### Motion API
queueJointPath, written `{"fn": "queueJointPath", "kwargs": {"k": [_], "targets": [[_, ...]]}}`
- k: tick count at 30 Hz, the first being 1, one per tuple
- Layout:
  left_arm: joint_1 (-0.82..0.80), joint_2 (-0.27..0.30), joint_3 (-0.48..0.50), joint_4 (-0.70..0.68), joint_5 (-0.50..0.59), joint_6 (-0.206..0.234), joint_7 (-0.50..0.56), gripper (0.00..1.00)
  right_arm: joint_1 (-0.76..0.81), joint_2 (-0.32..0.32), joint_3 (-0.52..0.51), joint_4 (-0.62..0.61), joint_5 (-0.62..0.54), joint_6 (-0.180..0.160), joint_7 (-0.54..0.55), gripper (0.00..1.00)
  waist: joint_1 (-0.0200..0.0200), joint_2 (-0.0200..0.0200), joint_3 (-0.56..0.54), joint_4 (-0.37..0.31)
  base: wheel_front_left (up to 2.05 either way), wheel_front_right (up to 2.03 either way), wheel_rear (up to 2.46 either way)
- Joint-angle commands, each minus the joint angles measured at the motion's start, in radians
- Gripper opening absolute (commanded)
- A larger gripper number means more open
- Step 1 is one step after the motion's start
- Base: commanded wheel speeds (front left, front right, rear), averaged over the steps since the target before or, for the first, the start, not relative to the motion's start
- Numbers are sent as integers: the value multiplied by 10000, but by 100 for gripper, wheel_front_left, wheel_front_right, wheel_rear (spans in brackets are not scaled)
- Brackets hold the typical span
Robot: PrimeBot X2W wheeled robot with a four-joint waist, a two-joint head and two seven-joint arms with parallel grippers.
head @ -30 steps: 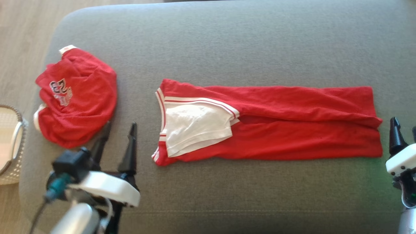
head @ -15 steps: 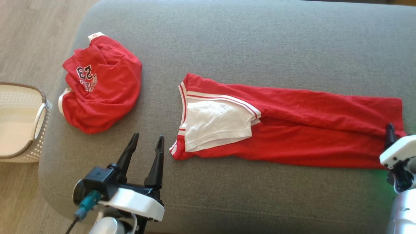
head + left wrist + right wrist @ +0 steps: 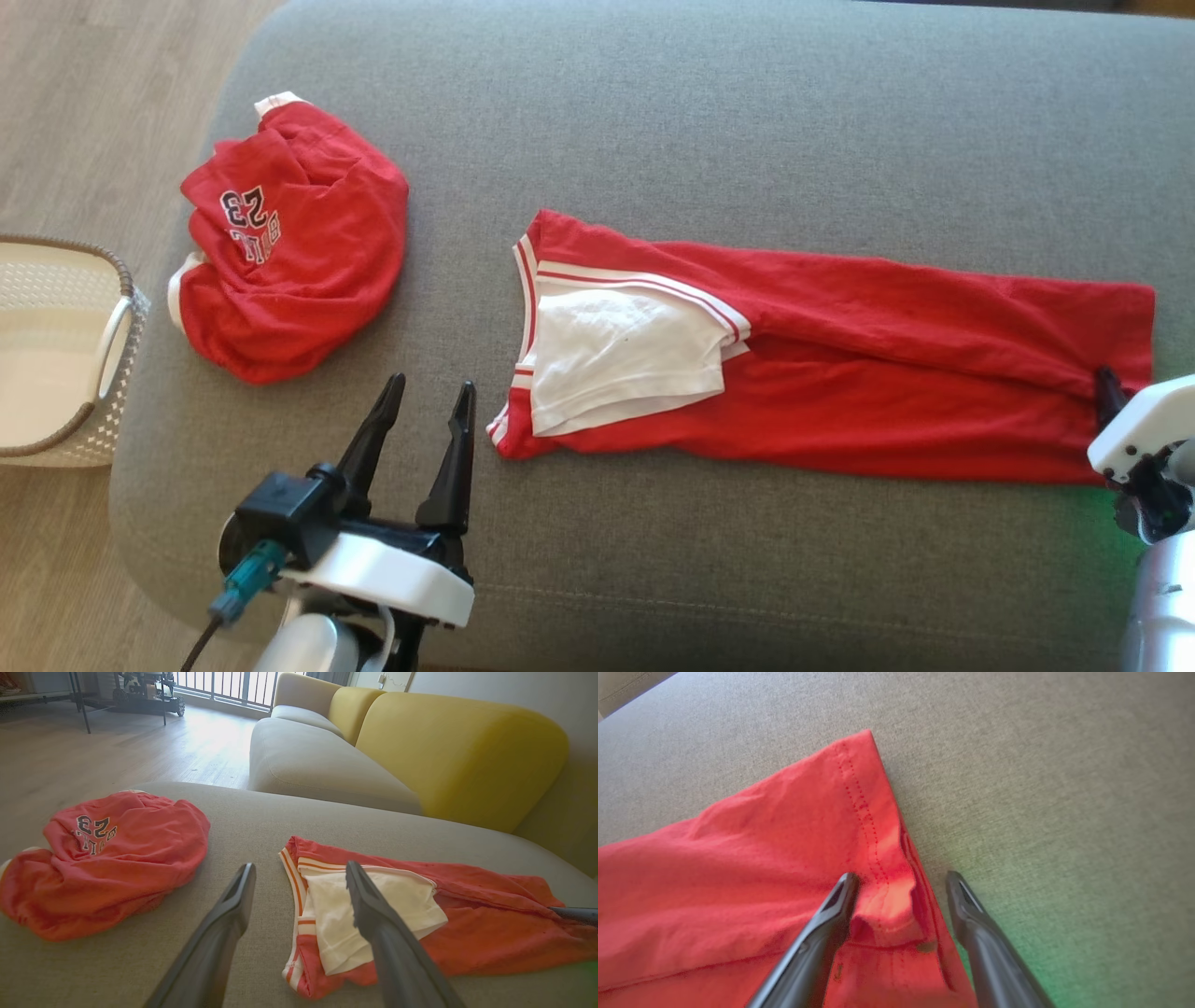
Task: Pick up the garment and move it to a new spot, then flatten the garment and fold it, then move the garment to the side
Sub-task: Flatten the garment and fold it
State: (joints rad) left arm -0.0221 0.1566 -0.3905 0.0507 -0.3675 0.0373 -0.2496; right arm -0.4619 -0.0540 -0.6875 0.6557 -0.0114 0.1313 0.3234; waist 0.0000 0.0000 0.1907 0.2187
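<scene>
From the head view, the garment (image 3: 887, 373) is lying folded into a long red strip across the middle of the grey cushion (image 3: 747, 112), its white panel and striped trim facing the robot's left. A crumpled red jersey (image 3: 289, 252) is sitting well apart from it on the left, near a white basket (image 3: 56, 439) that is standing on the floor. The left claw (image 3: 431, 385) is hanging wide and empty, just beside the garment's striped end. The right claw (image 3: 1106, 378) is showing one dark fingertip over the garment's far right edge.

In the left wrist view, the left claw (image 3: 300, 865) is spreading its fingers wide, gripping nothing, and pointing at the garment (image 3: 490, 905); the crumpled red jersey (image 3: 117, 858) is lying to the left.

In the right wrist view, the right claw (image 3: 901, 876) is standing wide, straddling the stitched hem corner of the garment (image 3: 738, 882): one finger is over the cloth, the other over the grey cushion (image 3: 1064, 788) beside it.
</scene>
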Motion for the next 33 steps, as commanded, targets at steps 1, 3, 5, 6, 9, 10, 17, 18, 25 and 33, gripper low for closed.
{"fn": "queueJointPath", "kwargs": {"k": [1, 3, 5, 6, 9, 10, 17, 18, 25, 33], "targets": [[-143, -21, 486, -278, 106, -84, -122, 100, 231, 37, 342, 271, 360, -6, 266, 91, 0, 0, 29, -18, 0, 0, 0], [-135, -103, 570, -265, 145, -234, -122, 100, 325, 37, 464, 331, 631, -6, 294, 78, 0, 0, 66, -39, 0, 0, 0], [-142, -156, 657, -254, 219, -354, -122, 100, 434, 37, 499, 313, 780, -6, 309, 49, 0, 0, 103, -52, 0, 0, 0], [-147, -176, 705, -248, 248, -412, -122, 100, 472, 37, 532, 306, 853, -6, 340, 22, 0, 0, 125, -61, 0, 0, 0], [-163, -243, 856, -222, 327, -560, -122, 100, 563, 37, 664, 188, 979, -6, 335, 0, 0, 0, 156, -101, 0, 0, 0], [-163, -263, 904, -202, 358, -600, -122, 100, 592, 37, 699, 105, 1001, -6, 281, 0, 0, 0, 146, -119, 0, 0, 0], [-31, -388, 1136, -137, 636, -776, -122, 100, 773, 37, 922, -1500, 355, -6, 82, 0, 0, 0, 20, -471, 0, 0, 0], [-12, -400, 1155, -128, 664, -807, -122, 100, 814, 37, 957, -1916, 180, -6, 142, 0, 0, 0, 8, -552, 0, 0, 0], [60, -457, 1311, -137, 819, -928, -122, 100, 1188, 35, 1198, -5041, -702, -6, 1027, 0, 0, 0, -38, -1092, 0, 0, 0], [3, -444, 1404, -194, 1064, -1083, -122, 100, 1141, -556, 1276, -7861, -1275, -6, 2682, 0, 0, 0, 63, -1581, 0, 0, 0]]}}
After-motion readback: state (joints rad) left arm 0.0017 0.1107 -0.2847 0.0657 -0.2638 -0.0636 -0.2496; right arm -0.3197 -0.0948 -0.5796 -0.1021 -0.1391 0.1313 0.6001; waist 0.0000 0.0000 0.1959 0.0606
